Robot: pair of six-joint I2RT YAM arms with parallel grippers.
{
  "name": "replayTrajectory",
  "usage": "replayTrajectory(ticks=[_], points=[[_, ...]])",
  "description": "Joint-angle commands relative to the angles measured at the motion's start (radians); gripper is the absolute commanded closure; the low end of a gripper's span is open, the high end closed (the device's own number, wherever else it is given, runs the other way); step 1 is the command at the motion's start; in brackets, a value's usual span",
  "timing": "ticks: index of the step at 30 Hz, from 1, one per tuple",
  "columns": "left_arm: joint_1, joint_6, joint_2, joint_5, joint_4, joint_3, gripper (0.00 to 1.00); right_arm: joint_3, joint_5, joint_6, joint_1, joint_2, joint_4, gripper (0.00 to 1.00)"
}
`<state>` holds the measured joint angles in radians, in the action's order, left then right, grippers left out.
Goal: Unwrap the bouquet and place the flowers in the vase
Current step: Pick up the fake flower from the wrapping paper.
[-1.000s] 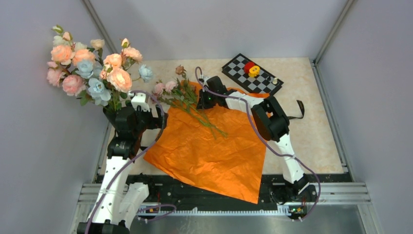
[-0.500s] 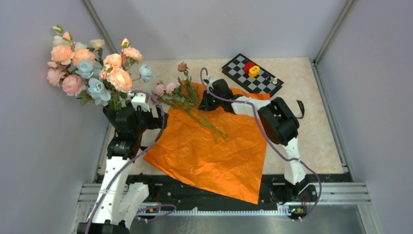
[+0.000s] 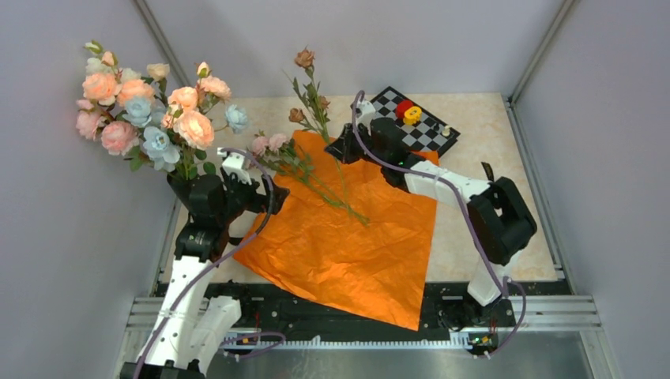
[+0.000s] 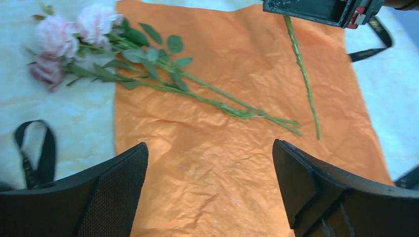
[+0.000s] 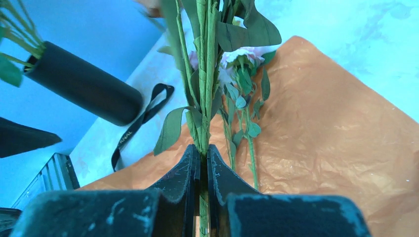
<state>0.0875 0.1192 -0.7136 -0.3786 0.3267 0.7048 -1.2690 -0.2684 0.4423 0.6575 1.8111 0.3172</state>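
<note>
the right gripper point(image 5: 201, 150) is clamped tight on one leafy flower stem point(image 5: 206, 74), pinched between both fingers. the stem runs up past the fingertips and its lower end hangs below them over the orange paper point(image 5: 336, 138); whether the tip touches it, i cannot tell. just beyond the fingertips more flowers point(image 5: 240, 101) lie on the paper's edge. farther left a black ribbon point(image 5: 141, 118) lies flat, and past it stands the vase point(image 5: 84, 86), with pastel blooms point(image 3: 142, 110) in it. the left gripper point(image 4: 208, 148) hangs spread wide and empty above the paper, the lying flowers ahead to its left, the held stem ahead to its right.
</note>
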Motion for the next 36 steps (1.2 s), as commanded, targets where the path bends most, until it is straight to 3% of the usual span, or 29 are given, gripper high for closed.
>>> replayTrajectory(ticks=[1,10,15,22,36], points=[[0.048,0.142,0.004,-0.104,-0.127,0.035,0.01,0.057,-0.012,-0.005,-0.004,-0.169,0.097,1.00],[0.100,0.627,-0.003,-0.198,-0.610,0.053,0.01,0.168,-0.114,-0.023,0.040,-0.411,0.131,1.00],[0.117,0.797,-0.053,-0.204,-0.795,0.092,0.01,0.168,-0.108,-0.042,0.097,-0.463,0.120,1.00],[0.124,0.735,-0.096,-0.190,-0.723,0.186,0.01,0.139,-0.125,-0.076,0.164,-0.459,0.102,1.00],[0.124,0.748,-0.151,-0.166,-0.719,0.221,0.01,0.084,-0.171,-0.122,0.223,-0.441,0.038,1.00]])
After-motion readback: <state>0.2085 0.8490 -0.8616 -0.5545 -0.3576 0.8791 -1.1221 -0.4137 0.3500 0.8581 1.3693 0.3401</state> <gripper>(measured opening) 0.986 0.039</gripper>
